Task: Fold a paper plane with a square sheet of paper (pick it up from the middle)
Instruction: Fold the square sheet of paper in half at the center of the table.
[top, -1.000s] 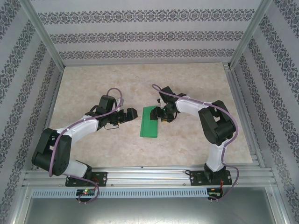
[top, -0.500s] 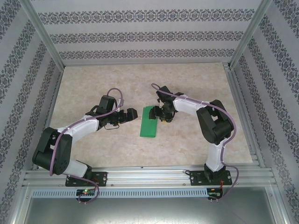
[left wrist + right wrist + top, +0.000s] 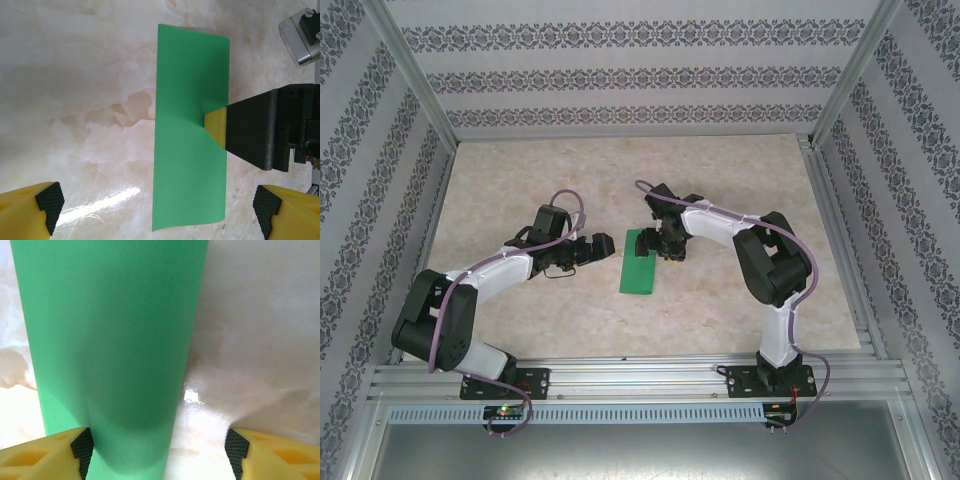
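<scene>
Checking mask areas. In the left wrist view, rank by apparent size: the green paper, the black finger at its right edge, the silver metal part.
1. green paper
2. right gripper's black finger
3. silver metal part, cut off by the frame edge, so judged on what shows

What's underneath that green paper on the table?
The marbled table shows all round the green paper, which lies on it. Anything directly beneath is covered. One yellow fingertip of the right gripper touches its surface.

arms (image 3: pixel 495 272) white and black | cables (image 3: pixel 575 206) purple | claw fingers (image 3: pixel 35 457) yellow (black pads (image 3: pixel 83 449))
</scene>
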Motion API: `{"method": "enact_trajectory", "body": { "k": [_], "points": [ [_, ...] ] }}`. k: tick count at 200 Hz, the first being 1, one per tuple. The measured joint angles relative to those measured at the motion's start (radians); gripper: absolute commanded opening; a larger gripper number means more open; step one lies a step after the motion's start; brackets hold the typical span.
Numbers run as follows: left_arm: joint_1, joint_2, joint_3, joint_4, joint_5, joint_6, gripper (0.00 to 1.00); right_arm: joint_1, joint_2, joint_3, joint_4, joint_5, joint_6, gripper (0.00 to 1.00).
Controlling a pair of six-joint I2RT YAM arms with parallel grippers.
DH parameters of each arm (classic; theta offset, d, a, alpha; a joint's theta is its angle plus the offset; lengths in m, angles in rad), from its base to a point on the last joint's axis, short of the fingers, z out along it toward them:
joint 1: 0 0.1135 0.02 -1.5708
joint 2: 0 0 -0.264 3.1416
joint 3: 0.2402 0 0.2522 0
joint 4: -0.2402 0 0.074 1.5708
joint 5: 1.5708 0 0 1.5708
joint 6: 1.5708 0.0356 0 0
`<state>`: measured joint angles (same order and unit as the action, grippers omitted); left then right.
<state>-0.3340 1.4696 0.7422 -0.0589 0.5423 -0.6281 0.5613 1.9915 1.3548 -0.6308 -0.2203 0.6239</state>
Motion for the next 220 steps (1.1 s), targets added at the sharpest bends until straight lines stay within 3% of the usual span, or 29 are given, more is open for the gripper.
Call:
{"method": "enact_trajectory", "body": {
  "k": [220],
  "points": [
    [0.0,0.009,0.0,0.0,0.0,0.0,1.0,0.013,0.052,0.082,-0.093,0.04,-0.006,0.73]
  ]
}}
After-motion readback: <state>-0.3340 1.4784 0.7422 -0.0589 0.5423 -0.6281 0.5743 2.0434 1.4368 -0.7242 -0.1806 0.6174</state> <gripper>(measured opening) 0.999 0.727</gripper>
